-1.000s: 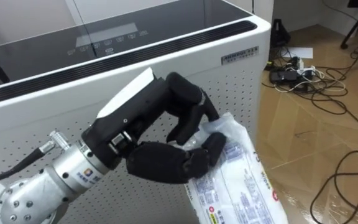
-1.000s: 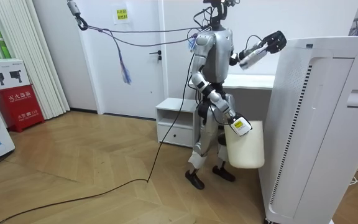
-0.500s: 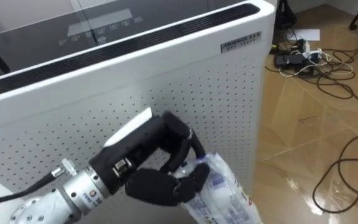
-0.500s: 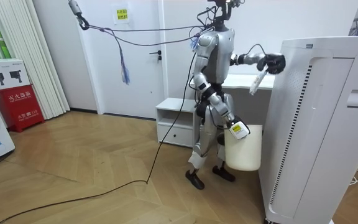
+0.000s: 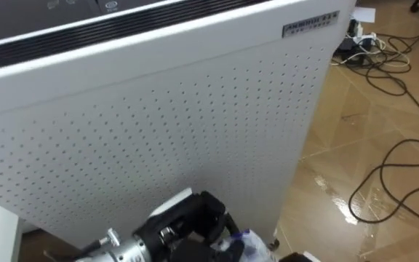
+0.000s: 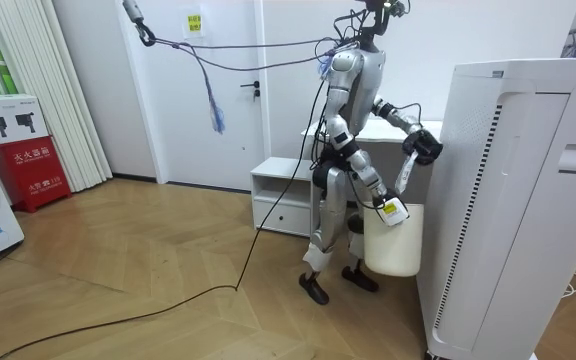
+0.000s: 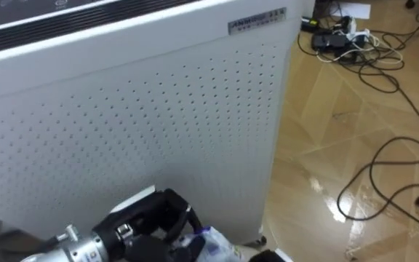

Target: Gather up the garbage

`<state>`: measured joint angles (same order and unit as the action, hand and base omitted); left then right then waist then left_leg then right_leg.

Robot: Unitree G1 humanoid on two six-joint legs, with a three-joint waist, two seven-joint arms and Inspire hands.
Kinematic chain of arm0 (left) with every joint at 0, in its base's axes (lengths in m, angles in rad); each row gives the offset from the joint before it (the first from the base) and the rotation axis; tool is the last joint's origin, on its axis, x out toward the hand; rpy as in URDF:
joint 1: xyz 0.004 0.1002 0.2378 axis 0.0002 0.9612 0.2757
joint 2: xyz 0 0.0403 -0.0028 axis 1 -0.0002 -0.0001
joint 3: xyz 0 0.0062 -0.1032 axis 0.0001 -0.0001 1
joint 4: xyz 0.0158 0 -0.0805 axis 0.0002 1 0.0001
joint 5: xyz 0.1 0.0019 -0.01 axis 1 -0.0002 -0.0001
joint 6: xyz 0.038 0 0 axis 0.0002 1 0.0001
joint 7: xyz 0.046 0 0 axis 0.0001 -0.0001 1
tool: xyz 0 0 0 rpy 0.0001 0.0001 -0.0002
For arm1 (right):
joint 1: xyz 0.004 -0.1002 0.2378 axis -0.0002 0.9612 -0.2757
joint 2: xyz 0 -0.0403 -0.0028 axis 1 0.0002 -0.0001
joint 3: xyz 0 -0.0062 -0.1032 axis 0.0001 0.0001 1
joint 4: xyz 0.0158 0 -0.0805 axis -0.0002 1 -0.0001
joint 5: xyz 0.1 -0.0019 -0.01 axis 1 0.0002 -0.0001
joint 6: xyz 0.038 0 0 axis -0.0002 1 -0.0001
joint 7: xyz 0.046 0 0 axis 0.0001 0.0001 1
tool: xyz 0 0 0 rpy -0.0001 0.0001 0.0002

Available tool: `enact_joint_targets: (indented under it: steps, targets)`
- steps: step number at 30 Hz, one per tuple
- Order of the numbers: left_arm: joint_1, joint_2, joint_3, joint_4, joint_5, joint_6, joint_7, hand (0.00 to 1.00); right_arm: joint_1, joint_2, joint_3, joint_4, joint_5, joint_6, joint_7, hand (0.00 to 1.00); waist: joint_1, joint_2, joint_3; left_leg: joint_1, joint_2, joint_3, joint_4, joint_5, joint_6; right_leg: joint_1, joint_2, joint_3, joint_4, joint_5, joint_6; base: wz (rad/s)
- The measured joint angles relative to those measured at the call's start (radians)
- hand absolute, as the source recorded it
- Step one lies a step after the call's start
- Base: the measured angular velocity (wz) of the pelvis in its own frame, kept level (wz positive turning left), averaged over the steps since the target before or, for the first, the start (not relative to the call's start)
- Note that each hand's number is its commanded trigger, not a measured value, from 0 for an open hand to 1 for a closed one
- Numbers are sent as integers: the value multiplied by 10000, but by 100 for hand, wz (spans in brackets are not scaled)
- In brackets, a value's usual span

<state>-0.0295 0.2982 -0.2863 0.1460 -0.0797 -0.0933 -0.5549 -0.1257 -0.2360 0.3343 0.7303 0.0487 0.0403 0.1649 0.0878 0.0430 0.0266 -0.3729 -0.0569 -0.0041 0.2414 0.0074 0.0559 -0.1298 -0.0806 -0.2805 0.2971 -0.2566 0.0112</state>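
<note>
A tall boxy air purifier (image 5: 180,109) takes up most of the head camera's sight. Its white front panel is smooth plastic, pricked with even rows of small holes, and a dark slotted vent runs along the top edge. Low in front of that panel the robot's black left hand (image 5: 193,224) has its fingers curled round the garbage, a crinkled clear plastic wrapper (image 5: 250,244) with blue print. The wrapper juts out from the hand toward the right, just in front of the purifier's lower corner. In the room view the wrapper hangs limp from the hand, at waist height and just beside the purifier's side wall. The right hand (image 6: 381,201) is down at the rim of a white plastic waste bin (image 6: 396,245), a smooth tapered tub held against the robot's legs. Its grasp is too small to make out, and the bin's inside is hidden from this angle. The robot stands between a low white cabinet (image 6: 282,195) and the purifier, which blocks the way ahead. To the right lies a glossy wood-plank floor (image 5: 373,131) with a looping black cable (image 5: 381,183) and, farther off, a tangle of plugs and cords (image 5: 369,49). A red box (image 6: 30,165) stands at the room view's left, well apart.
</note>
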Motion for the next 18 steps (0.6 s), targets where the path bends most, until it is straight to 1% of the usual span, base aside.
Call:
enact_joint_targets:
  steps: [2,3,5,7,9,11,14,18]
  targets:
    - [-6,-44,-23,485,220,0,10,100,-336,29,102,251,247,0,17,100,24,-46,18,-61,21,-29,-16,54,10,-97,10,11,46,0,-10,0]
    - [-10,-43,-18,553,300,0,21,100,-391,24,124,251,246,0,26,100,42,-59,22,-106,32,-30,-17,72,11,-163,12,19,96,-1,-11,0]
    - [-27,-43,2,744,540,0,44,100,-629,22,161,252,246,0,152,100,53,-78,20,-344,77,-71,-32,191,-6,-409,75,16,132,28,-79,0]
    - [-60,-54,4,973,540,0,42,100,-724,49,161,318,253,-12,157,100,69,-81,22,-442,93,-165,-53,283,-38,-482,135,-21,124,52,-120,11]
    - [-63,-62,13,1197,542,0,41,100,-722,47,156,397,253,-13,159,100,70,-92,28,-448,90,-277,-81,355,-73,-488,152,-121,97,40,-156,16]
    - [-60,-109,26,1395,650,1,44,100,-718,22,149,410,254,-13,158,100,180,-97,28,-464,100,-297,-84,408,-124,-506,190,-184,115,9,-208,5]
    - [-48,-123,21,1402,943,-3,53,100,-712,22,166,410,241,-13,158,100,313,-101,26,-464,140,-306,-76,437,-170,-529,237,-185,169,-14,-275,0]
    - [-19,-107,66,1402,1059,-8,38,100,-706,-25,161,410,238,-44,126,100,312,-114,16,-520,175,-272,-76,467,-216,-684,246,-140,349,-74,-352,-2]
